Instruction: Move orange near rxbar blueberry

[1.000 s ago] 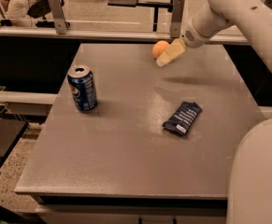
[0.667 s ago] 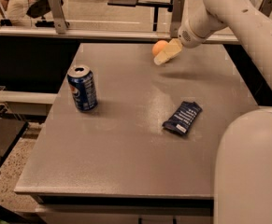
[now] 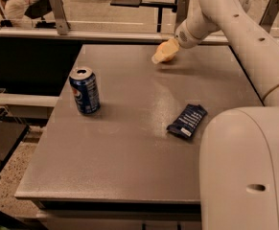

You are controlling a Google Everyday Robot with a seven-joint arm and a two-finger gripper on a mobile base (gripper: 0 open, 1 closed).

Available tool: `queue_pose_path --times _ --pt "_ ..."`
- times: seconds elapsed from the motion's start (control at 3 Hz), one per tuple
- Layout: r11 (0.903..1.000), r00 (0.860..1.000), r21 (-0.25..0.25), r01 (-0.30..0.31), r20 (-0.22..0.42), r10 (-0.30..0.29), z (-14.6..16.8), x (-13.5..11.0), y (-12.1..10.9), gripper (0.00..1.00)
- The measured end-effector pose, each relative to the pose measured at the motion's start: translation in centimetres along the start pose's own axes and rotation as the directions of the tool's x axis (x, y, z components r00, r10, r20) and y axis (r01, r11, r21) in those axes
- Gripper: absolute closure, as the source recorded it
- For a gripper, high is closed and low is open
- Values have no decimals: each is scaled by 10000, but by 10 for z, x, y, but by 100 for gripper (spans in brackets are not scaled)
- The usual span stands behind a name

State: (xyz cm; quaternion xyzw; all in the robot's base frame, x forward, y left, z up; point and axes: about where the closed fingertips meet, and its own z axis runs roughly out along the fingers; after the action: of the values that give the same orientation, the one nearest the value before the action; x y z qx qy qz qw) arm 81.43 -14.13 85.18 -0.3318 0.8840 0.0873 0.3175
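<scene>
The gripper (image 3: 162, 55) is placed against the orange (image 3: 168, 47); its hold cannot be told. A Pepsi can (image 3: 85, 90), contents unseen, is stood well apart from the rxbar blueberry (image 3: 187, 120).

1. A grey table (image 3: 129, 166) fills the middle of the scene; the gripper (image 3: 162, 54) is over its far side, right of centre.
2. A blue Pepsi can (image 3: 85, 90) stands upright on the table's left part, near the left edge, its top opened.
3. Beyond the table's far edge runs a pale rail (image 3: 105, 32), with a grey upright bracket (image 3: 58, 11) at the far left.
4. Speckled floor (image 3: 5, 176) shows at the near left.
</scene>
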Motion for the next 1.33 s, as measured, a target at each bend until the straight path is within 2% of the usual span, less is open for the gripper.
queue_pose_path --times 0.33,0.67,1.0,1.33 --pt "9999 9999 23 -102 87 102 9 -6 -6 16" --pt "9999 9998 -78 -117 161 119 9 -8 -7 40" --pt "9999 9996 -148 16 297 -12 1 -12 -5 62" --pt "9994 9975 -339 68 709 -43 -26 -14 5 87"
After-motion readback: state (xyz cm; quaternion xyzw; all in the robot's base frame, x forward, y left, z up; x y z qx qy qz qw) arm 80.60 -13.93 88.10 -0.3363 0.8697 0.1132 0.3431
